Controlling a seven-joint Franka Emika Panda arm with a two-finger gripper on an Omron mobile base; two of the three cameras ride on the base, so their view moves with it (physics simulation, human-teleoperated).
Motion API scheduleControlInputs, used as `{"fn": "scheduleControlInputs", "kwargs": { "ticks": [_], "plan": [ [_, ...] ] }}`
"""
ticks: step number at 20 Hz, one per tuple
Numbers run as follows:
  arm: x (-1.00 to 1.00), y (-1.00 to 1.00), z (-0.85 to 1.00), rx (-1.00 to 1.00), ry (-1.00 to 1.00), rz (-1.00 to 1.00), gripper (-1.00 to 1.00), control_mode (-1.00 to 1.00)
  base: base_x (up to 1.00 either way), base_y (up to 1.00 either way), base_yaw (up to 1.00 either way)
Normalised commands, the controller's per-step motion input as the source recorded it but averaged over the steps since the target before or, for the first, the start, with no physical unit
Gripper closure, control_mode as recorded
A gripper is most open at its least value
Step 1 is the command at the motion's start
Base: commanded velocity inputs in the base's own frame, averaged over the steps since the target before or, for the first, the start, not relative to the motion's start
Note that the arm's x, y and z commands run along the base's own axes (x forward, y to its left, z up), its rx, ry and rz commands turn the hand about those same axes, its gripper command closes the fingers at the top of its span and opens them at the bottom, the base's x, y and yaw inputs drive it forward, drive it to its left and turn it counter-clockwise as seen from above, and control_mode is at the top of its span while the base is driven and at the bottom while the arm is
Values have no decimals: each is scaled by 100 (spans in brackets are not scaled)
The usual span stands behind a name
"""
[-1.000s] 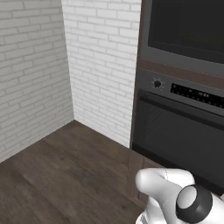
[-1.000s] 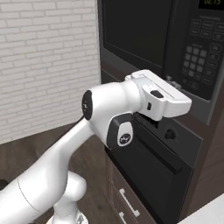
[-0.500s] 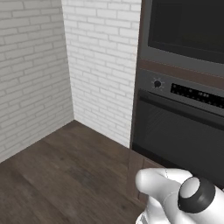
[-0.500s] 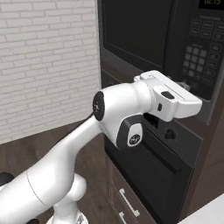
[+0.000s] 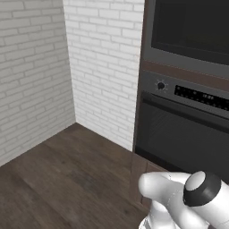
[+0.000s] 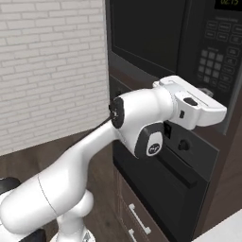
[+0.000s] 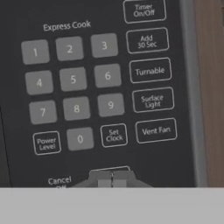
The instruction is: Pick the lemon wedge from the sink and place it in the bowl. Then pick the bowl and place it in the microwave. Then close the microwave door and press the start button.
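Left base view: white brick wall (image 5: 67, 76) across the left and centre, dark wood floor (image 5: 67, 179) at lower left. Right of centre, the lower part of the microwave door (image 5: 192, 27) at upper right, shut flush with its frame; below it an oven (image 5: 183, 134) with a round knob (image 5: 161, 85) and a strip display (image 5: 203, 96). White arm joint with a dark cap at lower right.

Right base view: brick wall (image 6: 47, 66) at upper left, floor at mid left. Arm rising from lower left toward the centre, hand stretched out to the right. Microwave (image 6: 160, 38) across the top right, door (image 6: 146, 35) closed, dark glass facing out; keypad (image 6: 217, 52) at the far right edge. Gripper (image 6: 211, 98) at the right, pressed up to the lower part of that keypad; fingers hidden behind the hand here.

Hand view: keypad (image 7: 87, 87) spreading from left to right, number keys on the left, labelled keys such as "Turntable" and "Vent Fan" to the right, wood panel (image 7: 214, 87) along the right edge. At bottom centre, fingertips (image 7: 101, 177) drawn tight together, no gap between them, nothing held, touching a key beside the "Cancel" label. Lemon wedge and bowl presumably behind the shut door; cannot tell.
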Motion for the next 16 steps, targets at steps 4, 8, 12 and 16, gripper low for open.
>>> {"fn": "scheduleControlInputs", "kwargs": {
  "ticks": [4,8,12,16],
  "plan": [
    [6,-19,-9,0,1,0,100,-100,0,0,0],
    [12,-13,-9,0,3,1,100,-100,0,0,0],
    [36,0,-21,0,2,0,100,-100,0,0,0],
    [77,0,-32,0,0,0,100,-100,0,0,0]
  ]
}}
